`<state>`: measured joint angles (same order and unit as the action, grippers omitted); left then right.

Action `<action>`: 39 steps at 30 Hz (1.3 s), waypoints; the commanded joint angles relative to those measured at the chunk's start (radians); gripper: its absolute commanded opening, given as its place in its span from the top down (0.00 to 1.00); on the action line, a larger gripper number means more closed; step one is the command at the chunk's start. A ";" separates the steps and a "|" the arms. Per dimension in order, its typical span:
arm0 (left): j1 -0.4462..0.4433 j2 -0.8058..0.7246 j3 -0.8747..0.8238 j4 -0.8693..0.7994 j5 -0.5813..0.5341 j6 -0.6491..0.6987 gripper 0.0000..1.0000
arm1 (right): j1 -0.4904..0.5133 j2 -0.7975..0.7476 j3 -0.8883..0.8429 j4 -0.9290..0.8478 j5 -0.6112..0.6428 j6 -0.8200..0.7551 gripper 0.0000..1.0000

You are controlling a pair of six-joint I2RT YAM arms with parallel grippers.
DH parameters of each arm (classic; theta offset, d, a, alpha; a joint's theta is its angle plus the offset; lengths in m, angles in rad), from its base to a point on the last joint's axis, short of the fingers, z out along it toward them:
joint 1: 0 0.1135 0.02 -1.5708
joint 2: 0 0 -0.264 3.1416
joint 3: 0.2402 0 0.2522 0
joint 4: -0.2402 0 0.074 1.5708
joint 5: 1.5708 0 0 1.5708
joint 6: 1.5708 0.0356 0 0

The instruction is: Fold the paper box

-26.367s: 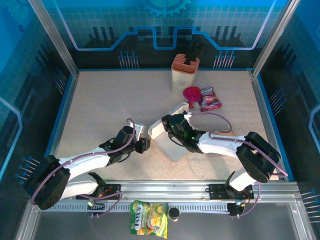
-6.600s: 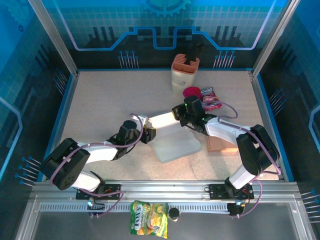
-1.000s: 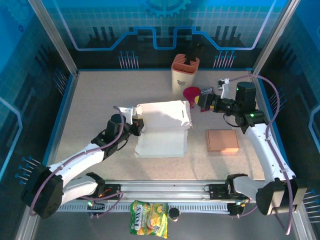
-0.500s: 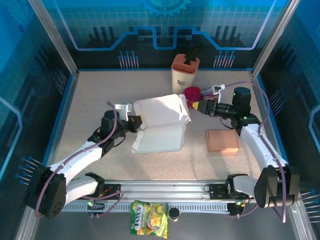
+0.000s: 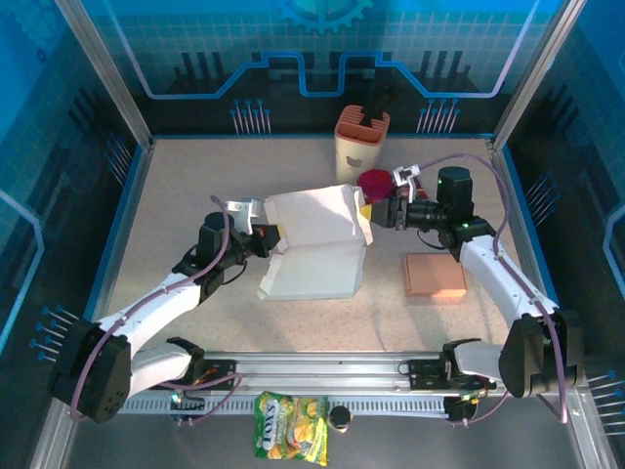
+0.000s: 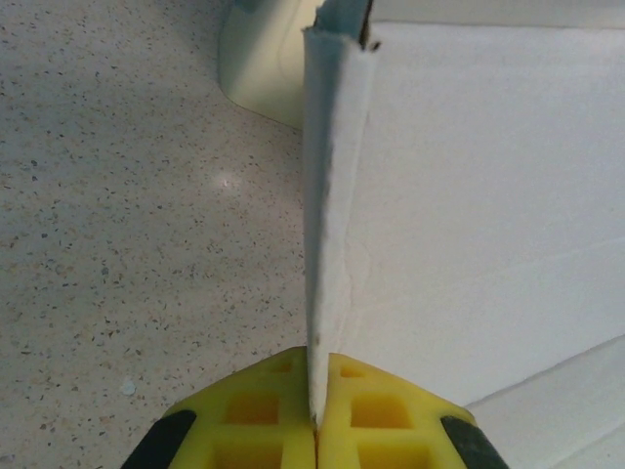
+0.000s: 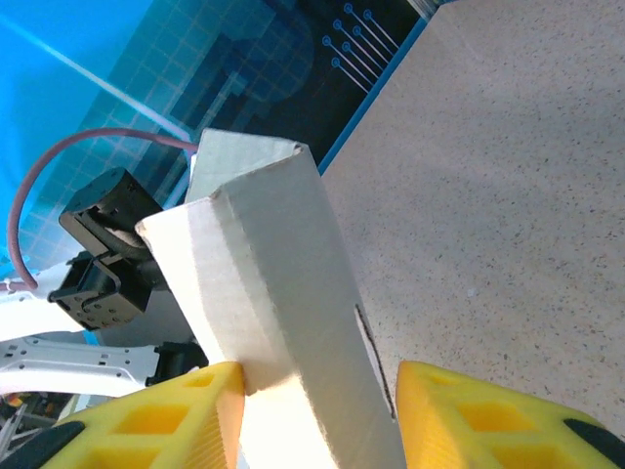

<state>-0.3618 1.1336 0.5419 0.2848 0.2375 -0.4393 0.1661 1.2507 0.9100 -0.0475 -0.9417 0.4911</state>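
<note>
- Step in hand, as I judge it: standing up and creasing the far panel of the paper box [image 5: 314,249], with one gripper at each end of it; the box is only partly formed
- The paper box sits in the middle of the worktop [image 5: 186,195], at the centre of the overhead frame; its near part lies flat and its far panel is tilted up
- The left gripper [image 5: 266,240] is clamped tight on the box's left edge; in the left wrist view its yellow fingers [image 6: 337,381] meet on a thin upright cardboard wall at the bottom centre of the frame
- The right gripper [image 5: 388,211] is at the right end of the raised panel; in the right wrist view its yellow fingers [image 7: 176,410] stand partway apart along the bottom of the frame, one on each side of a folded corner of the box; I cannot tell whether they press the cardboard or only straddle it
- The next move, in my judgement, calls for a sure hold on that corner, then the left gripper anchoring while the right turns the panel along its crease; too hard a pull could drag or tear the box
- Pose: in the overhead view the left arm reaches low from the lower left, up and rightward to the box; the right arm rises from the lower right, elbow out toward the right edge, forearm bent back leftward above the brown square board [image 5: 435,276], gripper pointing left at the box
</note>
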 commanded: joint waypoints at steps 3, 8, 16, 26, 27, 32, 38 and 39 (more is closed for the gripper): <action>0.011 0.009 0.031 0.012 0.036 0.006 1.00 | 0.050 0.017 0.067 -0.104 0.082 -0.093 0.56; 0.010 -0.001 0.033 0.000 0.032 0.014 1.00 | 0.099 0.015 0.124 -0.232 0.226 -0.174 0.59; 0.009 -0.014 0.042 -0.021 0.025 0.023 1.00 | 0.205 0.016 0.196 -0.387 0.515 -0.248 0.59; 0.009 -0.024 0.048 -0.044 0.017 0.032 1.00 | 0.274 0.013 0.211 -0.401 0.668 -0.240 0.67; 0.009 -0.024 0.049 -0.047 0.017 0.034 1.00 | 0.275 0.012 0.209 -0.400 0.669 -0.239 0.67; 0.008 -0.021 0.050 -0.043 0.017 0.033 1.00 | 0.277 -0.010 0.183 -0.360 0.627 -0.232 0.69; 0.004 -0.027 0.052 -0.045 0.013 0.034 1.00 | 0.308 0.013 0.201 -0.386 0.720 -0.230 0.70; 0.004 -0.028 0.052 -0.050 0.010 0.034 1.00 | 0.317 0.016 0.203 -0.391 0.748 -0.230 0.69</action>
<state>-0.3561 1.1358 0.5533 0.2291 0.2405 -0.4164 0.4507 1.2579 1.0954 -0.4194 -0.2558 0.2680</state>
